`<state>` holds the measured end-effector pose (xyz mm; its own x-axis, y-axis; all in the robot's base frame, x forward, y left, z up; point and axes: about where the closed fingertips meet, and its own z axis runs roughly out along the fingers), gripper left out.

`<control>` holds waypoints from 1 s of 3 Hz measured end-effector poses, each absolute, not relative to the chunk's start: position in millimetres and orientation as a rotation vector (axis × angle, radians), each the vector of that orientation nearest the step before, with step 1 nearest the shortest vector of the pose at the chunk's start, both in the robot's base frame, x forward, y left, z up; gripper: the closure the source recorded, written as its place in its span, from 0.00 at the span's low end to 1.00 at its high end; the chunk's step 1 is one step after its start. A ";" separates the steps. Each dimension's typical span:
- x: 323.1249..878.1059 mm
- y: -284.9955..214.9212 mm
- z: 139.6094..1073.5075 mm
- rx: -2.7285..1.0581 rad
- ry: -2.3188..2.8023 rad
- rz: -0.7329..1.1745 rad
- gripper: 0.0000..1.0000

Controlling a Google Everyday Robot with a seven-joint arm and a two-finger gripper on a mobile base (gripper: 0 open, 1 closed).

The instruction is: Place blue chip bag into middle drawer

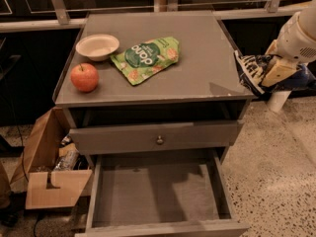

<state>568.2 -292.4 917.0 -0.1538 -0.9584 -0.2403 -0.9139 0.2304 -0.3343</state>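
Note:
The blue chip bag (pixel 250 67), dark navy with white lettering, hangs in the air just off the right edge of the grey cabinet top (pixel 197 58). My gripper (pixel 271 73) is shut on the bag's right side, below my white arm (pixel 298 33) that enters from the upper right. The middle drawer (pixel 153 194) is pulled open at the bottom of the view. Its flat grey floor is bare. The bag is up and to the right of the drawer, at about the height of the cabinet top.
On the cabinet top lie a light green pouch (pixel 147 58), a red apple (pixel 84 77) and a small white bowl (pixel 97 46). A shut drawer front with a round knob (pixel 159 140) sits above the open drawer. Cardboard boxes (pixel 49 181) stand on the floor at left.

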 end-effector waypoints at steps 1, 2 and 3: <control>551.8 -281.3 915.1 -1.700 2.101 -0.149 1.00; 519.7 -257.4 872.7 -1.717 2.147 -0.057 1.00; 519.6 -257.4 872.5 -1.717 2.147 -0.057 1.00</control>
